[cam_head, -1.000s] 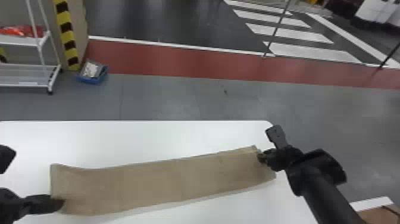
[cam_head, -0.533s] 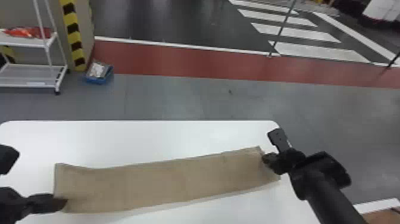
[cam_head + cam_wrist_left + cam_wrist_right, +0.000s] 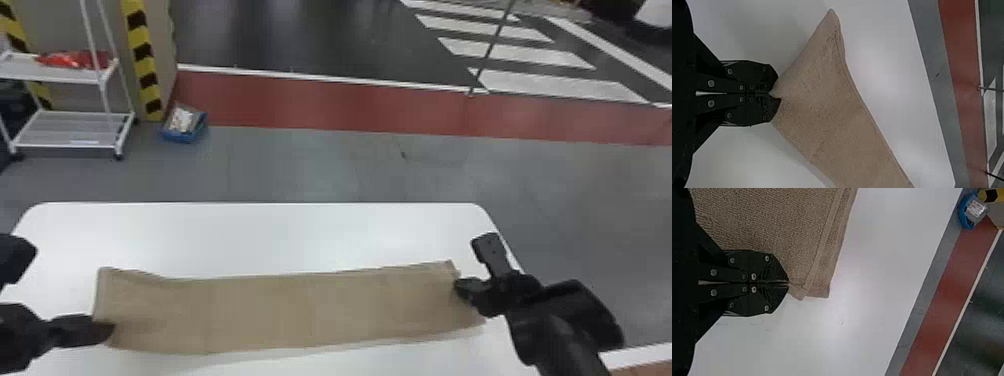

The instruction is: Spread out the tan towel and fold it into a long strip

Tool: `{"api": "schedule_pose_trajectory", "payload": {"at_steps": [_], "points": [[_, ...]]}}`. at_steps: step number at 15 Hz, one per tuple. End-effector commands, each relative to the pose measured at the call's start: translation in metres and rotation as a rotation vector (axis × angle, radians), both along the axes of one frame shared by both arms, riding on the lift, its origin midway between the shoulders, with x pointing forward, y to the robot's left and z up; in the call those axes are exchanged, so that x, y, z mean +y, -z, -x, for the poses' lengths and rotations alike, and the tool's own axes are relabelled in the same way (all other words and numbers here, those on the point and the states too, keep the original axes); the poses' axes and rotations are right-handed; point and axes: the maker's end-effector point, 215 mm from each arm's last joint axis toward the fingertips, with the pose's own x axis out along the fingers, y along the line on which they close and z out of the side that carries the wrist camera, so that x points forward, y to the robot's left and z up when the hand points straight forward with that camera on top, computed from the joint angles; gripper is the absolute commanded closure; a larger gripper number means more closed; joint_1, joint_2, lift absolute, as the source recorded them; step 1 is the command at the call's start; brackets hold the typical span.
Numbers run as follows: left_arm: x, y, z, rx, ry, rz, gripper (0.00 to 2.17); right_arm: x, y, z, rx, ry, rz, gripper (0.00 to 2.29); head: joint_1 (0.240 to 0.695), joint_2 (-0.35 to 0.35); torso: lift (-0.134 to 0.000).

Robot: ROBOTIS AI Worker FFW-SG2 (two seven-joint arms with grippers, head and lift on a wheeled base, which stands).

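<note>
At the near left of the one white table (image 3: 270, 235), here's the left gripper (image 3: 107, 330), one of two at work, clamped on the left end of the single tan towel (image 3: 280, 310). Over on the right, the right gripper (image 3: 461, 288) has the other end. And the towel is a long, narrow band between them, stretched left to right across the table, its far left corner peaking beyond the left gripper.

Going in close: in the left wrist view, the left gripper (image 3: 774, 94) has its two fingers pressed together on the cloth, which puckers toward the tips. In the right wrist view, the right gripper (image 3: 788, 283) also has two fingers together, nipping the edge near a corner, with layered hems just beside.

Beyond the table comes grey floor (image 3: 310, 165), then one blue container (image 3: 185, 136) holding a pale packet (image 3: 181, 119), its print too small to read. Left of that, one white cart (image 3: 75, 117) with two shelves, a red item (image 3: 70, 60) on the upper one. Two yellow-and-black striped strips (image 3: 142, 60) rise behind. Farther out runs one red floor band (image 3: 320, 107), and past it, four white crossing bars (image 3: 555, 86).
</note>
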Motion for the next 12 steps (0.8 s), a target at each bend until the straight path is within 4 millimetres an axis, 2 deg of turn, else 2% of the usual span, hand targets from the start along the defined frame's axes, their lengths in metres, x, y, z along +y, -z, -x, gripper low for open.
{"api": "schedule_pose_trajectory", "payload": {"at_steps": [1,2,3,5,6,8,10,12], "points": [[0.001,0.002,-0.006,0.001,-0.006,-0.008,2.14,0.029,0.008,0.027,0.046,-0.043,-0.083,2.07,0.695,-0.205,0.000],[0.004,0.006,-0.008,0.004,-0.014,-0.023,2.14,0.035,-0.001,0.024,0.028,-0.051,-0.087,2.07,0.695,-0.200,0.000],[0.002,0.010,-0.012,0.001,-0.014,-0.042,2.14,0.038,-0.003,0.028,0.025,-0.059,-0.091,2.07,0.695,-0.193,0.000],[-0.002,0.019,-0.015,0.000,0.006,-0.052,2.14,0.042,-0.011,0.023,-0.002,-0.060,-0.125,2.06,0.695,-0.181,0.000],[-0.004,0.021,-0.016,0.000,0.011,-0.057,2.14,0.042,-0.012,0.023,-0.011,-0.049,-0.148,1.95,0.695,-0.172,0.000],[-0.008,0.022,-0.015,-0.003,0.033,-0.059,2.14,0.045,-0.023,0.013,-0.051,-0.034,-0.195,1.04,0.695,-0.155,0.000],[-0.011,0.021,-0.015,-0.018,0.059,-0.060,2.14,0.045,-0.029,0.005,-0.062,-0.036,-0.191,0.69,0.695,-0.158,0.000],[-0.013,0.022,-0.014,-0.020,0.069,-0.059,2.14,0.046,-0.031,0.003,-0.063,-0.028,-0.204,0.63,0.695,-0.159,0.000]]}}
